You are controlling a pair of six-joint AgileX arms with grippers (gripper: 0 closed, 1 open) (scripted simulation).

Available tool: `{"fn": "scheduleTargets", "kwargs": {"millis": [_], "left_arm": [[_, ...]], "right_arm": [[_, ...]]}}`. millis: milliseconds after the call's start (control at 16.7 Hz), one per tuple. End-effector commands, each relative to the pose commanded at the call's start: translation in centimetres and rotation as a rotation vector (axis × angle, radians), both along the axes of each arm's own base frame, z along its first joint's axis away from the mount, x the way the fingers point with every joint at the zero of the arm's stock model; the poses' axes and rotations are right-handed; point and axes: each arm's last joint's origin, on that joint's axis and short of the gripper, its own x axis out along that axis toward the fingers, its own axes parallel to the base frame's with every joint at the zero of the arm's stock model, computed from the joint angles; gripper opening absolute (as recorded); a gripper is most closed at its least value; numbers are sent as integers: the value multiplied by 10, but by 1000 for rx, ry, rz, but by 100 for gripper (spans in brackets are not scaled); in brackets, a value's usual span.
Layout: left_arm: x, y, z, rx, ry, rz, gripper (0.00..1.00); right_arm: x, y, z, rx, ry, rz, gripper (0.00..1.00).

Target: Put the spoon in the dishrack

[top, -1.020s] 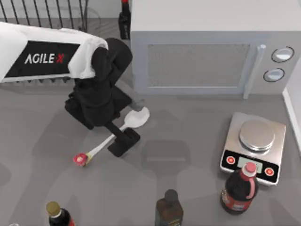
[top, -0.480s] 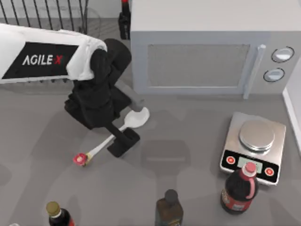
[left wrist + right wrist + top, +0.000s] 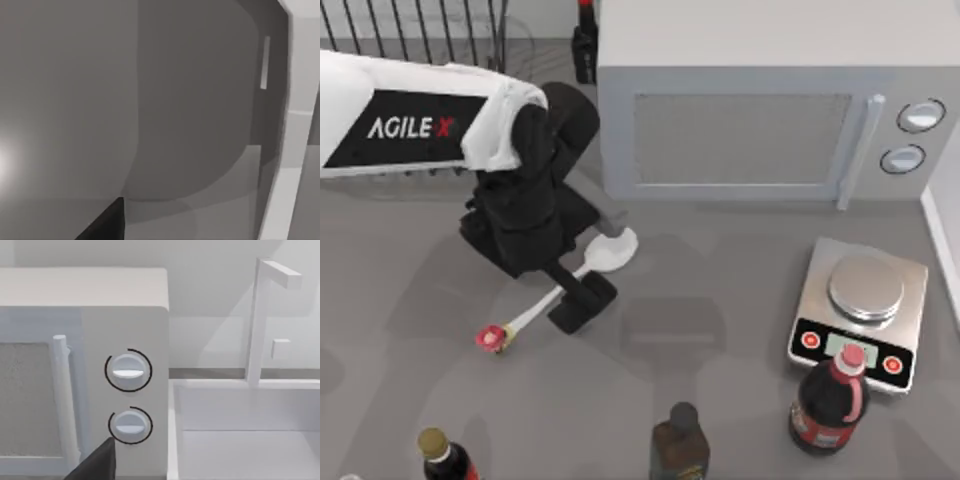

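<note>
Left gripper (image 3: 582,292) down at the spoon (image 3: 560,290) on the table (grip state indiscernible), dishrack (image 3: 420,30) not yet reached.

White spoon (image 3: 603,256), red-yellow knob; dark-barred dishrack (image 3: 415,30); pale grey microwave (image 3: 760,100); silver-black scale (image 3: 860,312) beside it.

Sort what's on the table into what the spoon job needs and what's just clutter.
Job: spoon, dishrack at the far left, left hand down at the spoon's handle.

Clutter: microwave, kitchen scale, red-capped bottle, dark bottle, yellow-capped bottle, bottle beside the microwave.
</note>
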Motion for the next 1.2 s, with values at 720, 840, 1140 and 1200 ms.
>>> {"fn": "scheduleTargets", "kwargs": {"millis": [720, 840, 1140, 1200], "left_arm": [[1, -1, 22, -28, -31, 5, 0], [4, -3, 29, -27, -30, 1, 0], [20, -11, 95, -24, -23, 2, 0], [20, -11, 113, -18, -12, 2, 0]], "right_arm": [[0, 0, 0, 0, 0, 0, 100], [0, 0, 0, 0, 0, 0, 100], [0, 0, 0, 0, 0, 0, 100], [0, 0, 0, 0, 0, 0, 100]]}}
